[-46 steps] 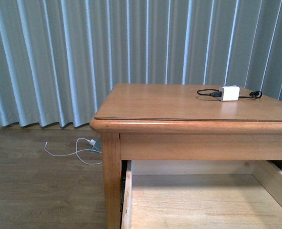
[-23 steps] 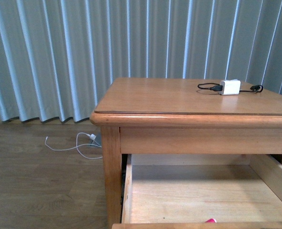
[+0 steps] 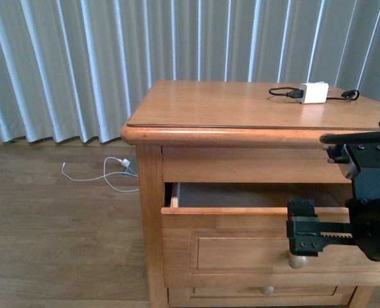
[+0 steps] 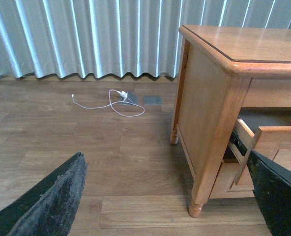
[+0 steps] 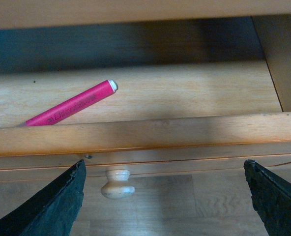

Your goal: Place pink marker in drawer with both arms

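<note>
The pink marker (image 5: 72, 109) lies flat on the floor of the open drawer (image 5: 150, 132), close behind the drawer's front; it shows only in the right wrist view. My right gripper (image 5: 165, 196) is open and empty, just in front of the drawer front, with the round pale knob (image 5: 117, 183) between its fingers (image 5: 57, 206). In the front view the right gripper (image 3: 303, 229) hangs before the drawer front (image 3: 241, 247), just above the knob (image 3: 298, 260). My left gripper (image 4: 167, 196) is open and empty, above the floor beside the nightstand (image 4: 209, 98).
A white charger block (image 3: 314, 92) with a black cable lies on the nightstand top. A shallower drawer with a smaller knob (image 3: 267, 290) sits below. A white cable (image 3: 94, 176) lies on the wooden floor before grey curtains (image 3: 81, 64).
The drawer has been pushed most of the way shut: the front view looked down into it, now it shows the drawer front. My right gripper has come into view. The marker is hidden there now.
</note>
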Robot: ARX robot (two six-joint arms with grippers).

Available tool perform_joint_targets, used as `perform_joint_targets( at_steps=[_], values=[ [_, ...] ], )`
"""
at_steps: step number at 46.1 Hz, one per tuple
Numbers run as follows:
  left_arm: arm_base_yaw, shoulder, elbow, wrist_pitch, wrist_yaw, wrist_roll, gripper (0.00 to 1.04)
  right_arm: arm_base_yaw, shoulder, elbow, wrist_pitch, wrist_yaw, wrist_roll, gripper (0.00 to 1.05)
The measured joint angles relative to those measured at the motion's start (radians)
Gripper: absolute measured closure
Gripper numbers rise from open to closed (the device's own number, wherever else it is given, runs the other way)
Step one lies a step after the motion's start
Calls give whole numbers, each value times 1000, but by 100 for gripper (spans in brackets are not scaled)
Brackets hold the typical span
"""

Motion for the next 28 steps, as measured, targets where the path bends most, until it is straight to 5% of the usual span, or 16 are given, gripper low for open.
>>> perform_joint_targets(
  at_steps=[28],
  values=[
    [0,0,0,0,0,0,6,-15,233,101,340,-34,58,9]
  ],
)
